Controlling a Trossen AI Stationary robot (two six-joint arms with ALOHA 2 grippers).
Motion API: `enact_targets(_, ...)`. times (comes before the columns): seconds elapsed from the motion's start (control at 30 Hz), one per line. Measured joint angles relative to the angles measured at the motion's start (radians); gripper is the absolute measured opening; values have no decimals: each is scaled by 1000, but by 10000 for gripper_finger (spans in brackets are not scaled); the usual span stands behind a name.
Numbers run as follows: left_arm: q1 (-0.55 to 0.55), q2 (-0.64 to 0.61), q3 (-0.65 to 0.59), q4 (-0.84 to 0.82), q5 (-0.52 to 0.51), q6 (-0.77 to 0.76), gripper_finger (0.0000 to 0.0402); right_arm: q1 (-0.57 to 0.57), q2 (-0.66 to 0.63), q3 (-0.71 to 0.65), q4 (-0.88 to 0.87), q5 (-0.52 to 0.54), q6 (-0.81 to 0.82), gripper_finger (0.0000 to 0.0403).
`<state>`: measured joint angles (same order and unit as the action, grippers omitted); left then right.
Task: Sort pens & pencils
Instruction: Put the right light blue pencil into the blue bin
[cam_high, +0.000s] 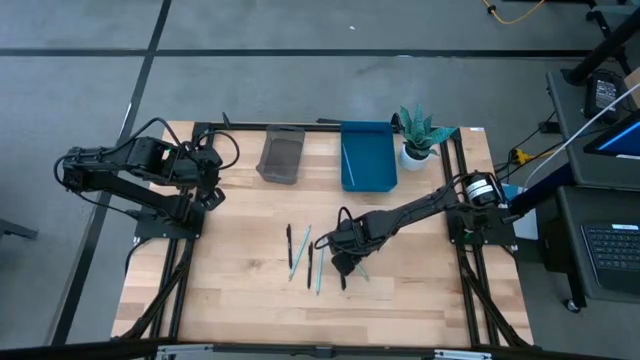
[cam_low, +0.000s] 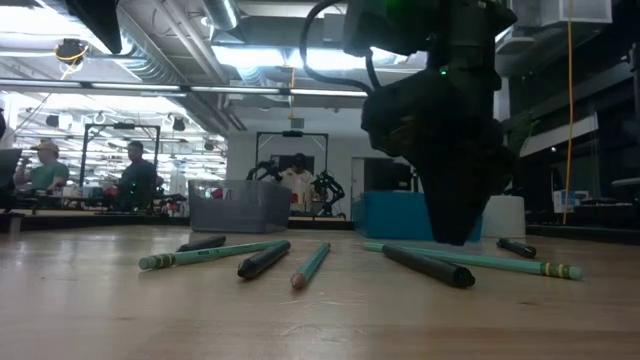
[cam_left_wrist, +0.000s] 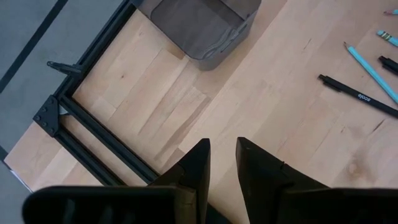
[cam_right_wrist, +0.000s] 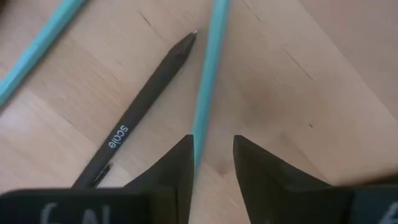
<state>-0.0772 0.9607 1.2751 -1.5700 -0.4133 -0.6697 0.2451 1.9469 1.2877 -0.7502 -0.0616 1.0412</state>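
Slim teal pencils (cam_high: 319, 271) and black pens (cam_high: 289, 243) are being left scattered mid-way across the pale wooden tabletop (cam_high: 240, 290), near a grey bin (cam_high: 281, 155) and blue tray (cam_high: 367, 155). A workshop with people is being shown behind. The right gripper (cam_right_wrist: 211, 163) is being lowered, fingers slightly apart, astride one teal pencil (cam_right_wrist: 209, 78), beside a black pen (cam_right_wrist: 146, 93). The left gripper (cam_left_wrist: 222, 163), slightly parted and empty, is being kept at the table's left edge

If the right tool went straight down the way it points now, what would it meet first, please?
Probably the teal pencil: it runs into the gap of the right tool, with the black pen just beside. How far above the table it hangs is unclear.
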Motion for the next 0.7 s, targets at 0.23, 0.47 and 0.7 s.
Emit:
enact_targets(0.23, 0, 0, 0, 0, 0, 0, 73, 0, 0, 0, 59, -3, 2, 113)
enact_targets(0.47, 0, 0, 0, 0, 0, 0, 73, 0, 0, 0, 59, -20, 2, 113)
enact_targets(0.7, 0, 0, 0, 0, 0, 0, 73, 0, 17, -1, 60, -20, 1, 113)
